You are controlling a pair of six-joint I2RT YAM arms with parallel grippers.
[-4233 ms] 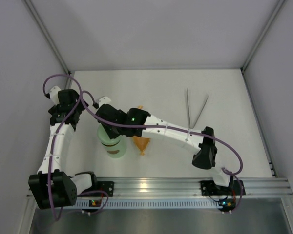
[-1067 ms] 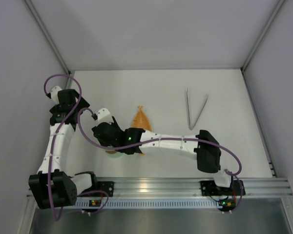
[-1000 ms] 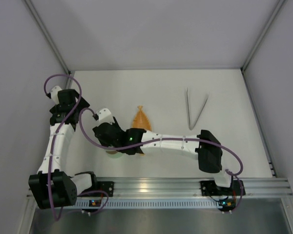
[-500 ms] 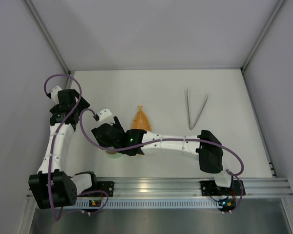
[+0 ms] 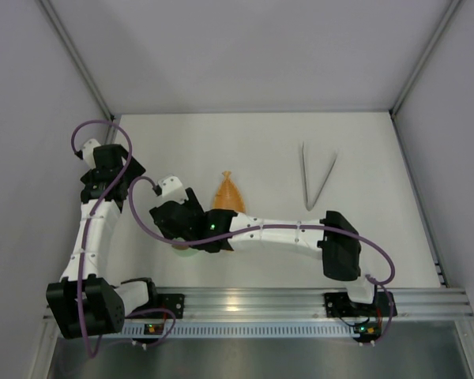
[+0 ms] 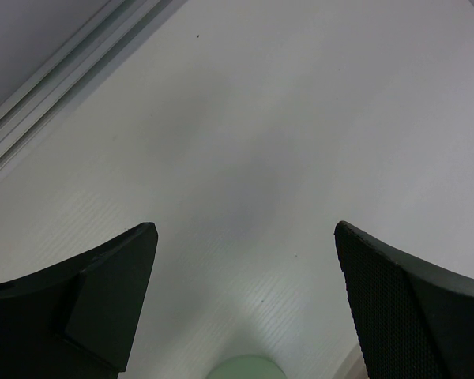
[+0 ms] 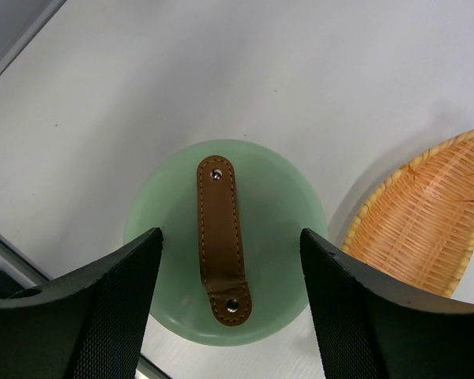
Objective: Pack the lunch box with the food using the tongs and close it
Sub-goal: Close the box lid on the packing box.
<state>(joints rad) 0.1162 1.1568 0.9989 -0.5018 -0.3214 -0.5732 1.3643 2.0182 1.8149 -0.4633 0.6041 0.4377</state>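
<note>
The pale green lunch box (image 7: 261, 237) stands with its lid on, the brown bar handle (image 7: 220, 237) facing up. My right gripper (image 7: 229, 237) hovers straight above it, open, one finger on each side of the handle and neither touching it. From above only a green sliver of the lunch box (image 5: 183, 248) shows under the right gripper (image 5: 178, 229). The silver tongs (image 5: 316, 178) lie alone at the back right. My left gripper (image 6: 245, 229) is open over bare table. No food is in view.
The orange woven leaf-shaped dish (image 7: 434, 213) lies just right of the lunch box, and the part of it that shows is bare. It also shows in the top view as the dish (image 5: 227, 192). A metal rail (image 5: 300, 300) runs along the near edge. Walls close in left, right and back.
Four seconds ago the lunch box stood partly hidden under the right gripper, which held the lid over it; the right gripper has since moved toward the near edge. In the last second that gripper has barely shifted. The left arm is still.
</note>
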